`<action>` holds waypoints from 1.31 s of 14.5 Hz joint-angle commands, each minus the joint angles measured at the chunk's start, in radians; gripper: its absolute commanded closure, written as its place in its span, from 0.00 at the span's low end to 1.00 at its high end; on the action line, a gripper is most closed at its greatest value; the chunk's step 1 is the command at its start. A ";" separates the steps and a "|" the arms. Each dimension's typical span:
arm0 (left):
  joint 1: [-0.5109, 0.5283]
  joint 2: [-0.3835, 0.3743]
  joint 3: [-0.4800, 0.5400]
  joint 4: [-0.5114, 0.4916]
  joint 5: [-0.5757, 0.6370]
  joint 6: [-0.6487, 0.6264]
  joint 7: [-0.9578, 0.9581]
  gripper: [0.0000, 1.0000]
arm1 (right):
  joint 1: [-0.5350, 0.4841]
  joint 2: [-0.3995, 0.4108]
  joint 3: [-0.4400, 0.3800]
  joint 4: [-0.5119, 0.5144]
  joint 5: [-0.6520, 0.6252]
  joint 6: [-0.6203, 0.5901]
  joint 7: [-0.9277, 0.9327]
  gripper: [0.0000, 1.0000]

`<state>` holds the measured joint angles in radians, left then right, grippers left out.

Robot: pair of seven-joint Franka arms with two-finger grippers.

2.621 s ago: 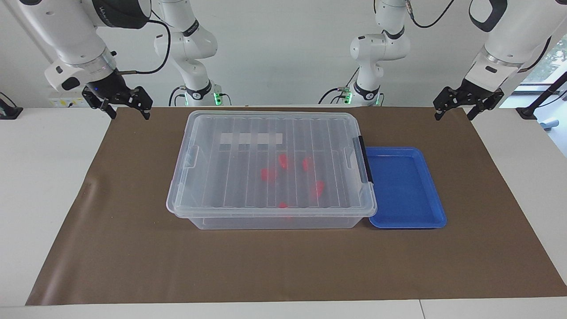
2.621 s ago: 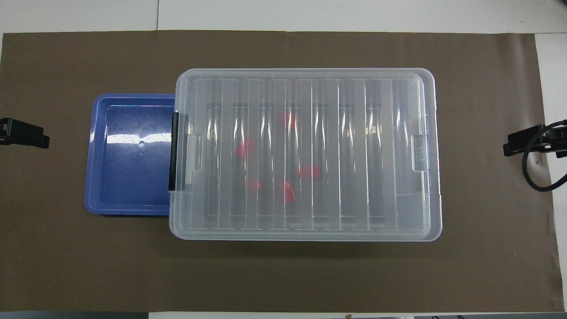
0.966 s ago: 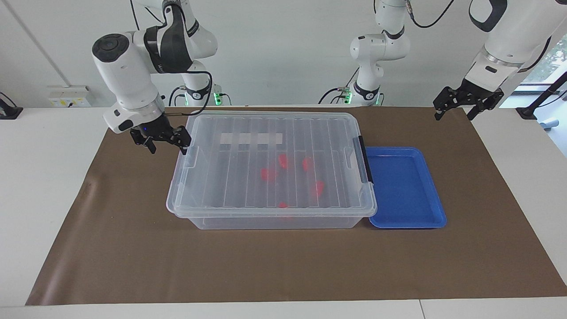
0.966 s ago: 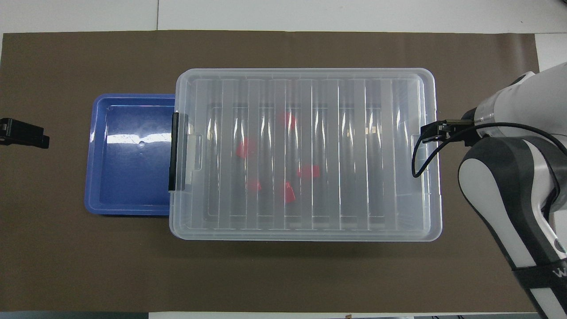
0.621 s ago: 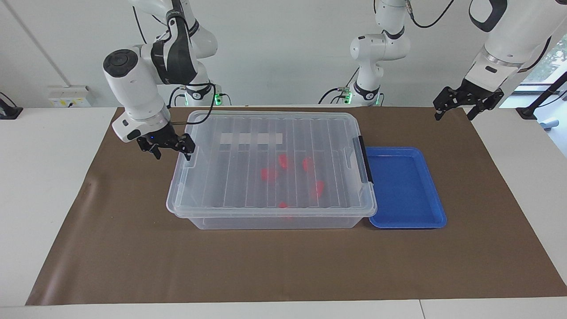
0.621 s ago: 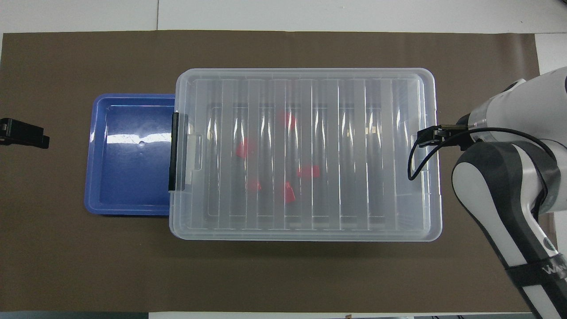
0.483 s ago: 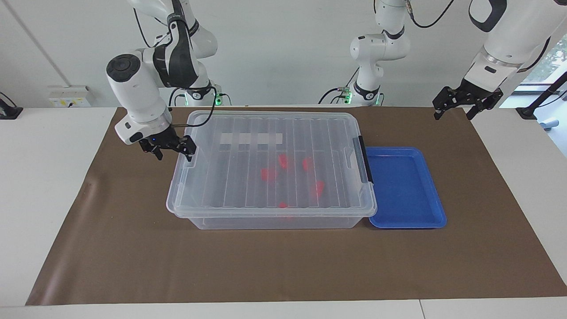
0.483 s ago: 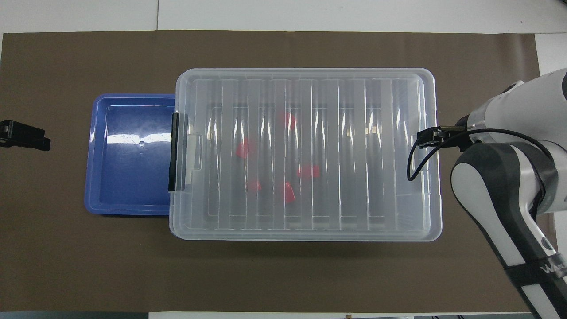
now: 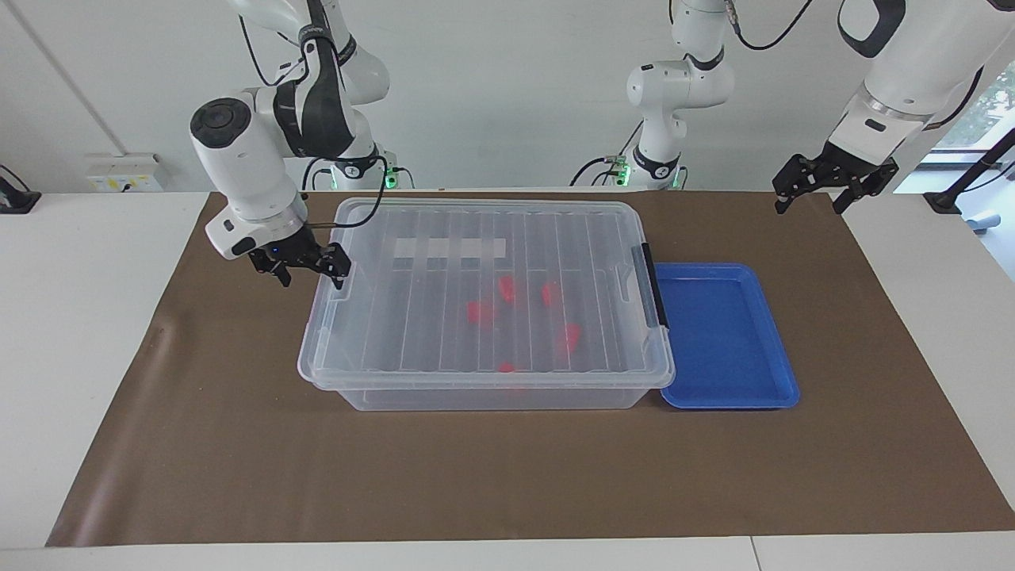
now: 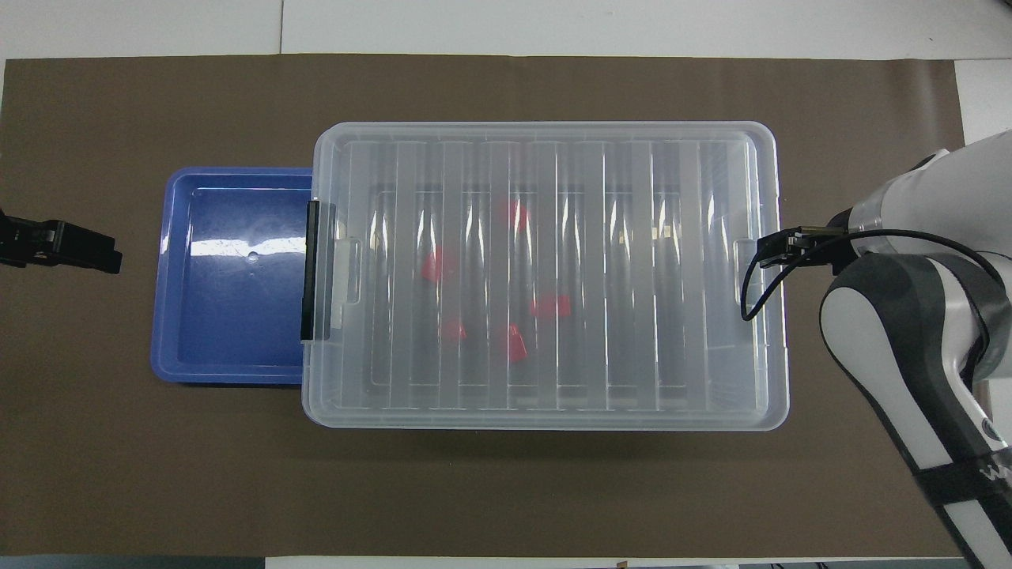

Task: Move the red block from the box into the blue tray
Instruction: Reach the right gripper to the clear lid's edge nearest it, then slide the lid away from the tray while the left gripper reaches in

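The right pincer (image 9: 312,272) hangs open at the lidded box's (image 9: 485,297) end edge — the left pincer (image 9: 825,185), open too, moves in over the surface.

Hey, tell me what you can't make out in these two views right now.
- Red blocks: both views, blurred by the box's ribbed lid; exact shapes unclear.
- Right gripper: overhead view, contact with the lid's end tab unclear.
- Left gripper: overhead view, cut off by the edge.
- Blue tray: one end hidden under the box's rim.
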<state>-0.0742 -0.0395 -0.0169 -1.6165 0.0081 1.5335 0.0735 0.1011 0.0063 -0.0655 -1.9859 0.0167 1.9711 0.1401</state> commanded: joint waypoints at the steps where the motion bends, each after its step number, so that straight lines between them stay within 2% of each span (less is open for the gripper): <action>1: -0.044 -0.051 0.006 -0.081 0.016 0.063 -0.003 0.00 | -0.052 -0.025 0.004 -0.030 0.011 0.023 -0.075 0.00; 7: -0.145 -0.062 0.005 -0.144 0.016 0.138 -0.079 0.00 | -0.145 -0.022 0.004 -0.030 0.009 0.028 -0.230 0.00; 12: -0.240 -0.042 0.005 -0.174 0.015 0.198 -0.127 0.00 | -0.205 -0.020 0.004 -0.025 0.008 0.026 -0.325 0.00; 15: -0.282 -0.040 0.005 -0.210 0.016 0.272 -0.199 0.00 | -0.225 -0.019 -0.003 -0.019 0.005 0.026 -0.378 0.00; 19: -0.335 0.009 0.005 -0.224 0.016 0.335 -0.260 0.00 | -0.265 -0.019 -0.011 -0.017 0.003 0.026 -0.456 0.00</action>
<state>-0.3724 -0.0526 -0.0251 -1.8263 0.0081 1.8215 -0.1445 -0.1390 0.0032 -0.0740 -1.9878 0.0167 1.9805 -0.2626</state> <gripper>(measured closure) 0.000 0.000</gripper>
